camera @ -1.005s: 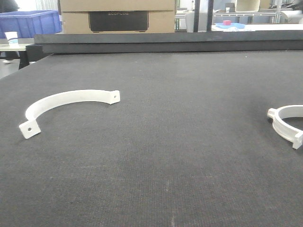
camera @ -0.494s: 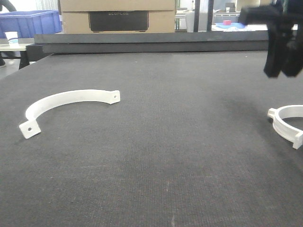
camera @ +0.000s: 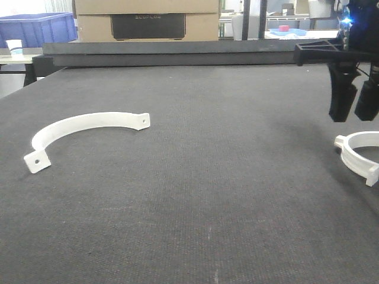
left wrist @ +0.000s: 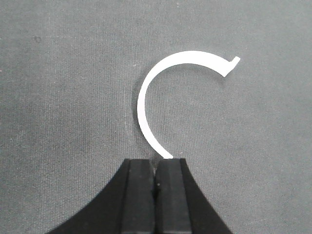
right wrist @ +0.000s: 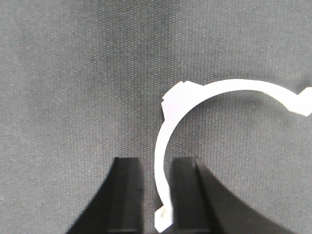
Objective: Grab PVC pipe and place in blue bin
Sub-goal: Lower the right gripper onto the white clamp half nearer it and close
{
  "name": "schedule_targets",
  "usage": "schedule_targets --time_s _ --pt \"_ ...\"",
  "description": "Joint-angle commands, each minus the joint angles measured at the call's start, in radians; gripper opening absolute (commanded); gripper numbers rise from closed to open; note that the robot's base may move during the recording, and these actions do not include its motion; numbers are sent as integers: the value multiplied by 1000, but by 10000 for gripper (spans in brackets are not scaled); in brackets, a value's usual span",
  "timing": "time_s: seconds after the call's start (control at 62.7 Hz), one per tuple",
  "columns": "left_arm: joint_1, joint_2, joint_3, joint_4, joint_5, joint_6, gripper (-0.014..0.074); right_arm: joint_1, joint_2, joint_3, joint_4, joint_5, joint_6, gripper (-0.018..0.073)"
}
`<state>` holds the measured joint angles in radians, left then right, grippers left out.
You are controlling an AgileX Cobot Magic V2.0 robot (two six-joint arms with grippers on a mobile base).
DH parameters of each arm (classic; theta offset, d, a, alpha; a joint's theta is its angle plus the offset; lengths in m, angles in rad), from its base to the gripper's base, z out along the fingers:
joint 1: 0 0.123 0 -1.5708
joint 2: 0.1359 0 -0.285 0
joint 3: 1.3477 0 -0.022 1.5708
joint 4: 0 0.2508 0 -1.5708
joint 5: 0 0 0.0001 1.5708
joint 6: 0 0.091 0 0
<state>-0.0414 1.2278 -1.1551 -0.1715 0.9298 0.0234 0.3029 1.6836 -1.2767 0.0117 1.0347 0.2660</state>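
Starting far left in the front view: a blue plastic bin (camera: 37,29) is seen in the background, off the work surface, with a small white cup (camera: 15,46) just in front of it on a side table. A brown cardboard box (camera: 148,19) is seen behind the back edge of the dark grey textured mat (camera: 225,177). On the mat's left half a thin flat white half-circle strap with holed end tabs (camera: 89,121) is laid flat, open side toward the camera. The left gripper (left wrist: 155,162) is seen only in its wrist view: black fingers (left wrist: 139,195) pressed together, nothing clamped, and the strap (left wrist: 142,105) is seen on the mat past the tips, one end hidden behind them. Contact there cannot be told. At the right of the front view the right gripper (camera: 353,118) is hung tips-down over the mat, fingers (camera: 342,109) spread apart and empty. The PVC pipe, a thick white curved plastic clamp with a ridged rim and squared tabs (camera: 357,160), is laid flat on the mat at the far right edge, partly cut off by the frame, just below and in front of those fingertips, not touched. In the right wrist view the gripper (right wrist: 156,161) is opened wide and one end of the clamp's arc (right wrist: 234,84) is lined up in the gap between the two fingers; the clamp is well apart from the strap and the bin.
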Motion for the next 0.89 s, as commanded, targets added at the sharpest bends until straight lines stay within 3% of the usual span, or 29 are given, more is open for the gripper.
schedule_targets --time_s 0.0,0.144,0.287,0.718,0.877 --pt "0 2 -10 -10 -1 -8 -111 -5 24 -8 -20 5 8 221" --pt "0 2 -10 -10 -1 -8 -111 -5 73 -8 -3 39 8 374" --pt "0 2 -10 -10 -1 -8 -111 -5 117 -8 -1 49 8 354" --pt "0 2 -10 -10 14 -8 -111 -5 147 -8 9 47 8 178" --pt "0 2 -10 -10 14 -8 -111 -5 147 -8 9 38 8 -18"
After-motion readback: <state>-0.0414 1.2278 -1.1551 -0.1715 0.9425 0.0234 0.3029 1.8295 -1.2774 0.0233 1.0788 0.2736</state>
